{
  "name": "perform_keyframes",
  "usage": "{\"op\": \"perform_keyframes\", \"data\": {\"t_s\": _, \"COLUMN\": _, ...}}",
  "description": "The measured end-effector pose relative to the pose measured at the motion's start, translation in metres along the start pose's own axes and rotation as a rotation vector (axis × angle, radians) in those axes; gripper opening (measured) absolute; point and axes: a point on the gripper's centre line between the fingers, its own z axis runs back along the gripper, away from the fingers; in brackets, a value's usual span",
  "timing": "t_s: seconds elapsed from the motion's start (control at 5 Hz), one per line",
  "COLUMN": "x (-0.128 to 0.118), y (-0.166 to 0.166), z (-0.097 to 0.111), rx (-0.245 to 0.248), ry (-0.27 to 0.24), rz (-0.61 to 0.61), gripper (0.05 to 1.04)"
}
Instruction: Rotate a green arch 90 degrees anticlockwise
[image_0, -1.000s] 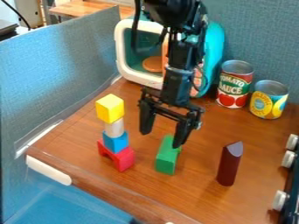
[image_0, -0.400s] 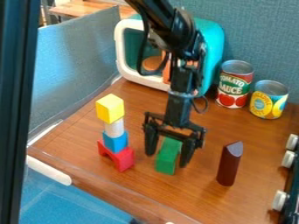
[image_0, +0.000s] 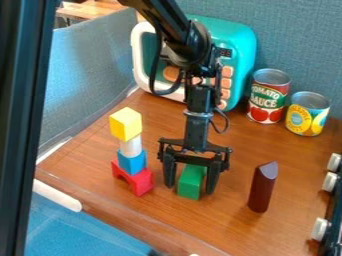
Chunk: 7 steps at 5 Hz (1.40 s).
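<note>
The black gripper (image_0: 190, 190) hangs straight down near the middle of the wooden table, open, with one finger on the left and one on the right of the green arch (image_0: 190, 183). The green arch lies on the table between the fingers, its long side running from front to back. Its far end is partly hidden by the gripper, and the arch's cut-out cannot be made out. A narrow gap shows beside the arch on each side.
Left of the gripper stands a stack with a red arch (image_0: 138, 181), blue block (image_0: 131, 161), white cylinder (image_0: 130, 146) and yellow cube (image_0: 125, 124). A dark red block (image_0: 262, 187) stands right. Behind are a toy microwave (image_0: 238, 55) and two cans (image_0: 268, 96).
The gripper has come down and turned, from above and behind the green arch to around it, and lately shifted slightly left. The arch looks unmoved. A dark vertical bar has appeared at the left.
</note>
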Motion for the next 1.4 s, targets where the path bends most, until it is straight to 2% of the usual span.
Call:
{"op": "perform_keyframes", "data": {"t_s": 0.2, "x": 0.003, "y": 0.001, "z": 0.001, "rx": 0.004, "ry": -0.016, "rz": -0.012, "gripper": 0.669}}
{"op": "perform_keyframes", "data": {"t_s": 0.4, "x": -0.001, "y": 0.004, "z": 0.000, "rx": 0.019, "ry": -0.026, "rz": -0.014, "gripper": 0.612}}
{"op": "perform_keyframes", "data": {"t_s": 0.6, "x": -0.010, "y": -0.005, "z": 0.013, "rx": 0.011, "ry": -0.076, "rz": -0.027, "gripper": 0.612}}
{"op": "perform_keyframes", "data": {"t_s": 0.8, "x": -0.016, "y": -0.014, "z": 0.025, "rx": -0.067, "ry": -0.103, "rz": 0.066, "gripper": 0.612}}
{"op": "perform_keyframes", "data": {"t_s": 1.0, "x": -0.017, "y": -0.022, "z": 0.028, "rx": -0.095, "ry": -0.116, "rz": 0.023, "gripper": 0.612}}
{"op": "perform_keyframes", "data": {"t_s": 1.2, "x": -0.018, "y": -0.030, "z": 0.036, "rx": -0.089, "ry": -0.187, "rz": -0.019, "gripper": 0.612}}
{"op": "perform_keyframes", "data": {"t_s": 1.4, "x": -0.016, "y": -0.032, "z": 0.028, "rx": -0.114, "ry": -0.211, "rz": 0.191, "gripper": 0.612}}
